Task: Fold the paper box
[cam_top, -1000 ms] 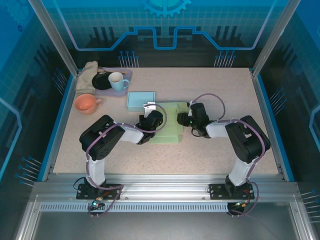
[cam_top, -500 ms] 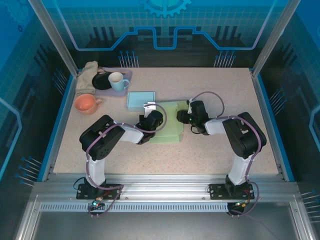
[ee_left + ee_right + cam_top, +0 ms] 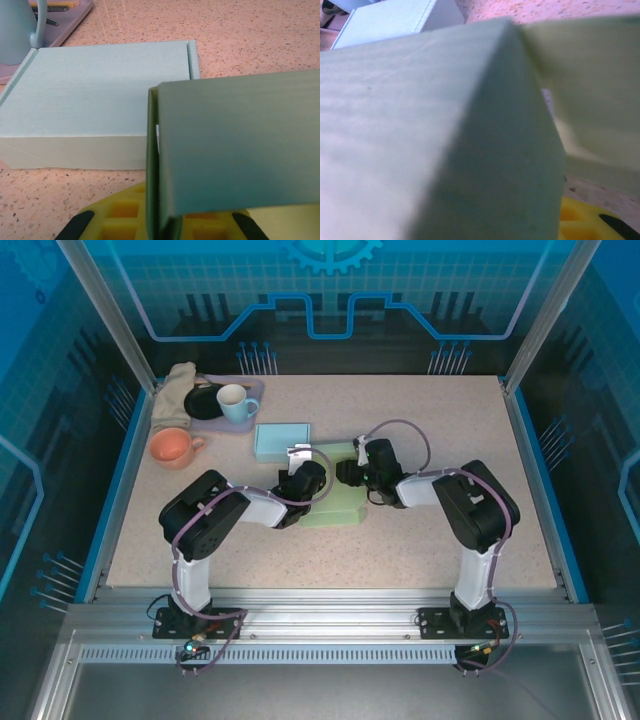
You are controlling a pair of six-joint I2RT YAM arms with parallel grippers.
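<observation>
I see the green paper box (image 3: pixel 338 502) at table centre, partly folded; left gripper (image 3: pixel 304 480) sits on its 9 o'clock edge, right gripper (image 3: pixel 348 473) on its 12 o'clock edge; a raised green panel partly blocks both wrist cameras; the left jaw stands nearly closed, but I cannot tell how wide the right one stands; finished blue box (image 3: pixel 283 440) lies just beside at 11 o'clock; orange cup (image 3: pixel 173 448) sits well apart at 10 o'clock.

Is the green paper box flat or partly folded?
Partly folded: one panel of the green paper box stands raised, bent at a crease.
</observation>
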